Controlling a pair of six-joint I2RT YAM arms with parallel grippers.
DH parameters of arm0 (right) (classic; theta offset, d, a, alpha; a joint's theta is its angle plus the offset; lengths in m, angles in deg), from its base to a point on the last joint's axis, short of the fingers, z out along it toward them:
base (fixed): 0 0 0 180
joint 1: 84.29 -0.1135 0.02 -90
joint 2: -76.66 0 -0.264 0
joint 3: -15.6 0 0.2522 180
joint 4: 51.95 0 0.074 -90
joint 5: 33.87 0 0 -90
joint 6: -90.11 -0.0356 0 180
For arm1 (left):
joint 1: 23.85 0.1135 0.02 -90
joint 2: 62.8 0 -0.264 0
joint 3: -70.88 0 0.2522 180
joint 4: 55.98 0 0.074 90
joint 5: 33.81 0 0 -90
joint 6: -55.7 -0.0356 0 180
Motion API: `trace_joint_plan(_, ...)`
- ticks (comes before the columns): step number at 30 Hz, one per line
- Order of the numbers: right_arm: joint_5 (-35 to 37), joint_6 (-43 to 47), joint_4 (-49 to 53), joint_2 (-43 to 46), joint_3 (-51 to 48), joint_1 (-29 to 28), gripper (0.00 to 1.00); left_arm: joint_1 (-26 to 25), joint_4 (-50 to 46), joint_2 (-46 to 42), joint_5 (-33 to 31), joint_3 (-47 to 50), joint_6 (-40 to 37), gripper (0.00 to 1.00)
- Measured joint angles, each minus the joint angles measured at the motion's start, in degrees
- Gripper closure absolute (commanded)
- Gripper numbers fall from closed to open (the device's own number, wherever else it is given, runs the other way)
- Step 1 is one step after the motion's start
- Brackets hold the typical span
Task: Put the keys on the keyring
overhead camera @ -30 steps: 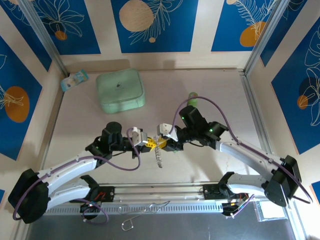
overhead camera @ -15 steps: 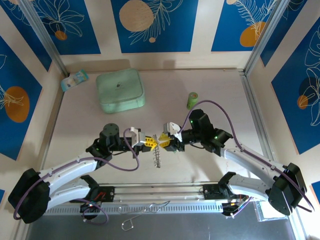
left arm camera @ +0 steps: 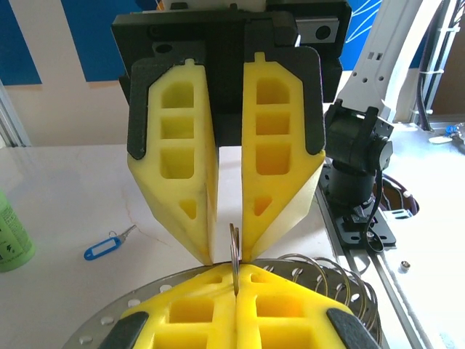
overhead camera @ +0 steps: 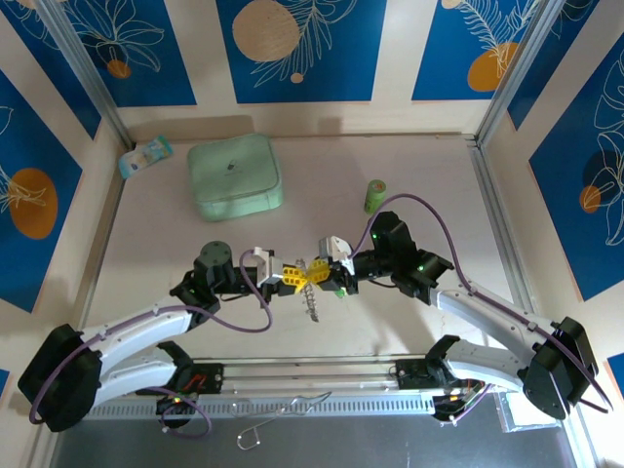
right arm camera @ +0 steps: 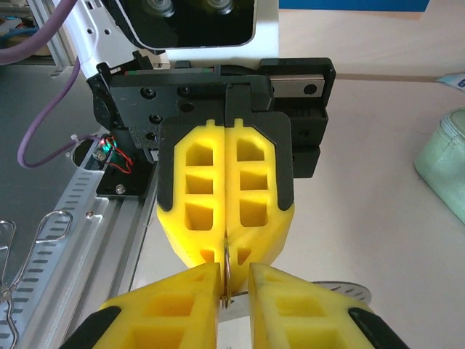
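The keyring (left arm camera: 234,251) hangs edge-on between the two grippers, which meet tip to tip at mid-table. My left gripper (left arm camera: 235,270) is shut on the ring's rim. It shows from above as the left gripper (overhead camera: 292,275), with the keyring (overhead camera: 310,297) dangling below it. My right gripper (right arm camera: 234,280) faces it, jaws a narrow gap apart around the keyring's rim (right arm camera: 227,280), not clamped. From above the right gripper (overhead camera: 320,273) is just right of the ring. A blue-headed key (left arm camera: 102,249) lies on the table. A small green spot (overhead camera: 338,291) sits beside the right fingers; I cannot tell what it is.
An upright green cylinder (overhead camera: 374,195) stands behind the right arm. At the back left there is a mint-green square case (overhead camera: 235,175), with a small packet (overhead camera: 144,154) beside it. A metal rail (overhead camera: 292,375) runs along the near edge.
The right arm rose a little and turned its fingers, still tip to tip with the left gripper. Its jaws narrowed around the keyring. The left gripper stayed shut on the ring.
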Motion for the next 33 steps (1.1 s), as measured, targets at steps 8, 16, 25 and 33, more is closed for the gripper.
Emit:
trace_joint_plan(8, -0.39, 0.09, -0.17, -0.66, 0.02, -0.24, 1.00, 0.00, 2.47, 0.13, 0.11, 1.29, 1.64, 1.00)
trace_joint_plan(16, 2.49, 0.87, 2.16, -0.11, 0.02, 1.25, 1.00, -0.11, 1.33, -2.62, -3.61, 2.19, 1.38, 0.54)
trace_joint_plan(25, 7.80, 2.21, 11.17, 0.90, 1.29, 3.41, 1.00, -0.13, -12.94, -18.40, -15.96, 3.65, 0.85, 0.52)
trace_joint_plan(33, 14.84, 1.20, 16.83, 0.74, 4.59, 4.50, 1.00, -0.66, -22.77, -22.16, -21.86, 3.65, 4.98, 0.54)
